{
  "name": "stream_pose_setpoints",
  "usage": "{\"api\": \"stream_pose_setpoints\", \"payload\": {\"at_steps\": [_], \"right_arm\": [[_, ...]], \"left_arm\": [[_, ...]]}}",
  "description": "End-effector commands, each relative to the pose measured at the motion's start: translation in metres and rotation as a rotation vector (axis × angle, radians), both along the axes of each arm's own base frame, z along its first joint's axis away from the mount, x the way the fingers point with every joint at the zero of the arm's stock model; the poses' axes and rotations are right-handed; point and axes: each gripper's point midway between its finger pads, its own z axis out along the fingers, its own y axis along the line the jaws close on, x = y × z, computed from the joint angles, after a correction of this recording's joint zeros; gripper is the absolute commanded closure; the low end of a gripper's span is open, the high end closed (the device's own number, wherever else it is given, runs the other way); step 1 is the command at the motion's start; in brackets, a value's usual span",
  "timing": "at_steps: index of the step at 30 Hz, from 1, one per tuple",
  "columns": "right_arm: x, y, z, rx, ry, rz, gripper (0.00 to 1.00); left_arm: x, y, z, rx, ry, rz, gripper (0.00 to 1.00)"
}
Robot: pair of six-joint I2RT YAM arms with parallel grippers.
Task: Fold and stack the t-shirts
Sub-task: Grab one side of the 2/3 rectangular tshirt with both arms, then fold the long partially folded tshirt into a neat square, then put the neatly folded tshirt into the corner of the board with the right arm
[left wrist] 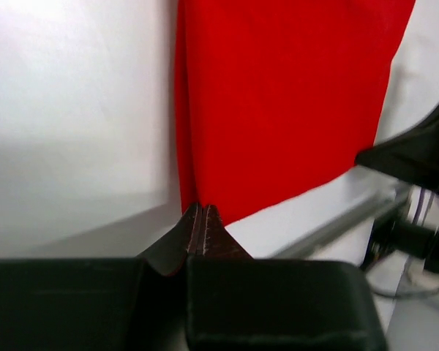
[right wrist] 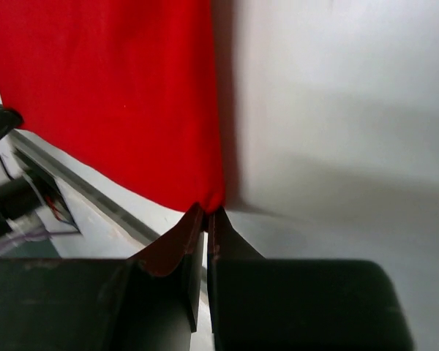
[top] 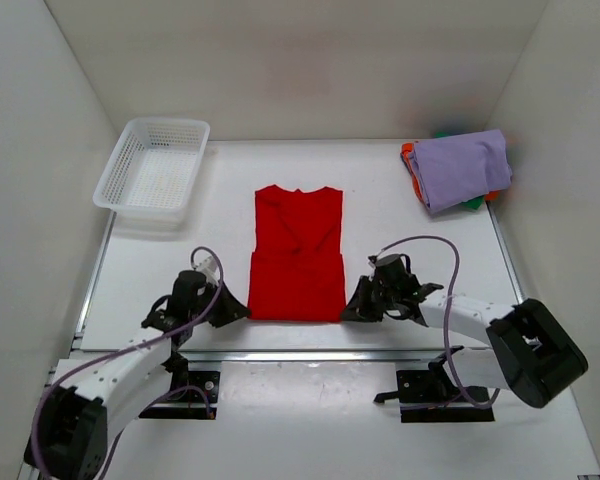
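Observation:
A bright red t-shirt point(top: 297, 255) lies flat in the middle of the table, folded into a long narrow rectangle with the collar at the far end. My left gripper point(top: 242, 310) is shut on its near left corner; in the left wrist view the jaws point(left wrist: 202, 212) pinch the red cloth point(left wrist: 278, 102). My right gripper point(top: 350, 310) is shut on its near right corner, its jaws point(right wrist: 207, 213) pinching the cloth point(right wrist: 117, 95). A stack of folded shirts lies at the far right, lavender point(top: 463, 167) on top of orange point(top: 409, 158) and green point(top: 471, 203).
A white plastic mesh basket point(top: 153, 165) stands at the far left of the table. White walls enclose the table on three sides. A metal rail runs along the table's near edge point(top: 300, 352), just on the near side of both grippers.

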Motion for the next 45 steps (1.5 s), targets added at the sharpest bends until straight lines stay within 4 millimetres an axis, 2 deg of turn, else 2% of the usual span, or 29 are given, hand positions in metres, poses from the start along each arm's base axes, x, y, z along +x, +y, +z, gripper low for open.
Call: {"api": "stream_pose_setpoints", "payload": {"at_steps": [1, 3, 5, 7, 9, 10, 12, 13, 14, 15, 16, 17, 18, 20, 21, 23, 24, 25, 26, 27, 29, 32, 33, 34, 36, 37, 38, 39, 45], "right_arm": [[-0.038, 0.0, -0.006, -0.03, 0.054, 0.068, 1.0], [-0.053, 0.001, -0.004, -0.014, 0.059, 0.074, 1.0], [-0.061, 0.003, -0.003, 0.019, 0.073, 0.059, 1.0], [-0.062, -0.003, -0.007, 0.033, 0.083, 0.034, 1.0], [-0.051, -0.004, 0.002, 0.055, 0.063, 0.01, 1.0], [-0.038, -0.002, 0.016, 0.072, 0.028, 0.008, 1.0], [-0.017, -0.005, 0.038, 0.105, -0.01, 0.007, 1.0], [0.006, -0.007, 0.054, 0.124, -0.044, -0.024, 1.0], [0.023, -0.017, 0.063, 0.143, -0.067, -0.048, 1.0], [0.036, -0.014, 0.078, 0.171, -0.098, -0.018, 1.0], [0.065, -0.02, 0.095, 0.182, -0.133, -0.052, 1.0], [0.082, -0.027, 0.102, 0.185, -0.163, -0.059, 1.0], [0.106, -0.029, 0.112, 0.18, -0.19, -0.059, 1.0], [0.156, -0.029, 0.127, 0.191, -0.229, -0.06, 1.0], [0.169, -0.033, 0.127, 0.194, -0.233, -0.064, 1.0], [0.224, -0.029, 0.131, 0.195, -0.263, -0.064, 1.0], [0.241, -0.031, 0.109, 0.178, -0.229, -0.062, 1.0], [0.263, -0.028, 0.123, 0.176, -0.277, -0.042, 0.95], [0.287, -0.03, 0.119, 0.173, -0.281, -0.035, 0.83], [0.308, -0.029, 0.113, 0.168, -0.28, -0.035, 0.77], [0.322, -0.031, 0.101, 0.115, -0.272, -0.023, 0.59], [0.327, -0.029, 0.088, 0.043, -0.279, -0.013, 0.46], [0.316, -0.026, 0.076, 0.034, -0.243, -0.004, 0.44], [0.317, -0.027, 0.079, 0.041, -0.269, -0.004, 0.4], [0.301, -0.028, 0.064, 0.044, -0.231, -0.001, 0.37], [0.292, -0.028, 0.051, 0.035, -0.205, 0.0, 0.38], [0.292, -0.027, 0.054, 0.037, -0.217, -0.002, 0.37], [0.284, -0.025, 0.045, 0.026, -0.2, 0.005, 0.36], [0.246, 0.017, 0.0, 0.02, -0.067, 0.104, 0.36]], "left_arm": [[-0.048, -0.006, -0.019, 0.0, 0.108, -0.075, 1.0], [-0.061, -0.015, -0.02, -0.05, 0.113, -0.101, 1.0], [-0.07, -0.014, -0.028, -0.083, 0.143, -0.088, 1.0], [-0.069, -0.01, -0.03, -0.079, 0.133, -0.071, 1.0], [-0.053, -0.009, -0.012, -0.103, 0.092, -0.038, 1.0], [-0.044, -0.008, -0.004, -0.111, 0.069, -0.018, 1.0], [-0.017, -0.012, 0.031, -0.115, 0.01, -0.002, 1.0], [-0.007, -0.011, 0.039, -0.103, -0.017, -0.001, 1.0], [0.014, -0.012, 0.061, -0.093, -0.068, 0.005, 1.0], [0.032, -0.015, 0.076, -0.08, -0.085, 0.003, 1.0], [0.057, -0.016, 0.093, -0.078, -0.123, 0.02, 1.0], [0.072, -0.018, 0.105, -0.081, -0.17, 0.014, 1.0], [0.099, -0.017, 0.118, -0.074, -0.208, 0.033, 1.0], [0.149, -0.016, 0.125, -0.071, -0.216, 0.063, 1.0], [0.169, -0.015, 0.13, -0.066, -0.25, 0.083, 1.0], [0.221, -0.011, 0.147, -0.071, -0.312, 0.125, 1.0], [0.24, -0.007, 0.127, -0.056, -0.281, 0.141, 1.0], [0.263, -0.009, 0.123, -0.061, -0.276, 0.148, 0.96], [0.283, -0.006, 0.114, -0.072, -0.264, 0.151, 0.75], [0.295, 0.0, 0.116, -0.103, -0.268, 0.179, 0.59], [0.316, 0.002, 0.116, -0.161, -0.271, 0.186, 0.6], [0.321, -0.004, 0.114, -0.189, -0.26, 0.167, 0.58], [0.32, -0.006, 0.119, -0.195, -0.269, 0.169, 0.58], [0.315, -0.004, 0.12, -0.198, -0.27, 0.167, 0.59], [0.303, -0.006, 0.123, -0.199, -0.276, 0.154, 0.59], [0.294, -0.002, 0.127, -0.21, -0.272, 0.162, 0.59], [0.281, -0.003, 0.131, -0.222, -0.275, 0.158, 0.59], [0.267, -0.002, 0.132, -0.227, -0.275, 0.155, 0.59], [0.204, 0.018, 0.148, -0.245, -0.299, 0.214, 0.6]]}}
